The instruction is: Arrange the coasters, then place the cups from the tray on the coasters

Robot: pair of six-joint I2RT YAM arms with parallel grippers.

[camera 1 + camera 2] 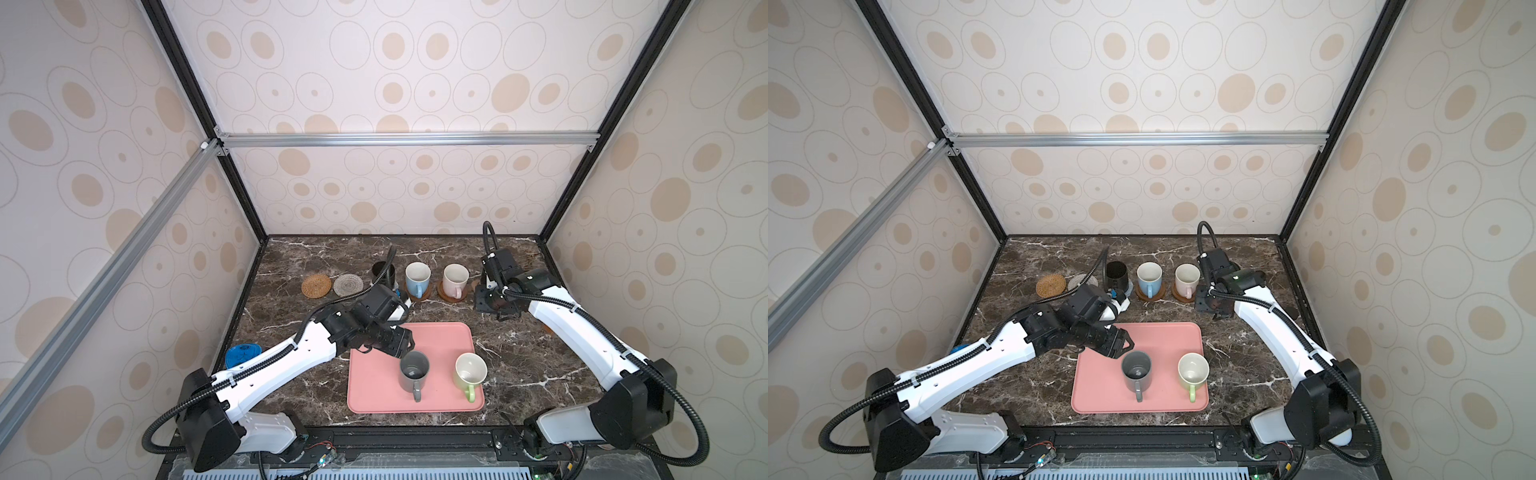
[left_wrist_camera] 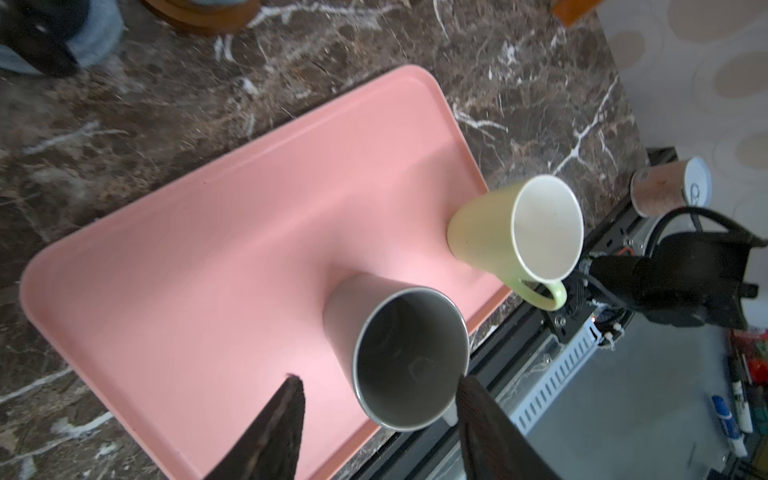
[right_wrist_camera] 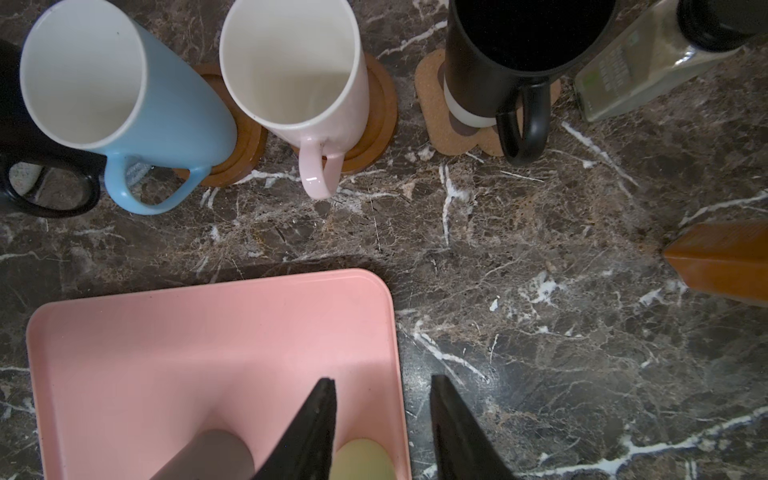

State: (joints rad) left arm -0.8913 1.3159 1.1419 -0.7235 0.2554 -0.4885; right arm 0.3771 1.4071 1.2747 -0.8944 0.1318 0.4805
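Observation:
The pink tray (image 1: 374, 395) holds a grey cup (image 1: 413, 371) and a pale green cup (image 1: 470, 372). My left gripper (image 2: 380, 377) hovers open over the grey cup (image 2: 409, 353); its rim sits between the fingers, with a gap on one side. At the back, the blue cup (image 1: 417, 277) and pink cup (image 1: 455, 279) stand on wooden coasters. A black cup (image 1: 381, 271) stands to their left. The rattan coaster (image 1: 316, 286) and cream coaster (image 1: 348, 284) are bare. Another black cup (image 3: 511, 50) stands on the paw coaster (image 3: 432, 104). My right gripper (image 3: 383, 379) is open and empty above the tray corner (image 3: 386, 299).
A glass jar (image 3: 623, 70) and an amber bottle (image 3: 723, 266) stand right of the paw coaster. A white-lidded can (image 2: 669, 187) sits past the table's front right corner. A blue-topped can (image 1: 243, 354) is at the left edge, beside my left arm.

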